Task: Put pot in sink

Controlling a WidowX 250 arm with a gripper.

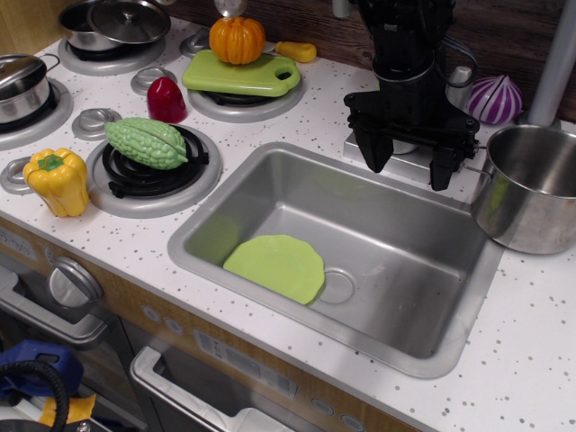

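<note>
The pot [529, 186] is a large shiny steel pot without a lid, standing upright on the white counter just right of the sink. The sink [270, 175] is a wide brushed-steel basin in the middle, with a round drain [337, 286] and a flat green disc [277, 266] lying on its floor. My black gripper [409, 160] hangs over the sink's back rim, left of the pot, fingers pointing down. It is open and holds nothing. It does not touch the pot.
A toy stove lies to the left with a green bitter gourd [147, 142] on a burner, a yellow pepper [58, 180], a red piece [166, 99], a green cutting board [241, 75] with a pumpkin [237, 40], and two lidded pots [112, 24]. A purple onion [494, 98] sits behind the pot.
</note>
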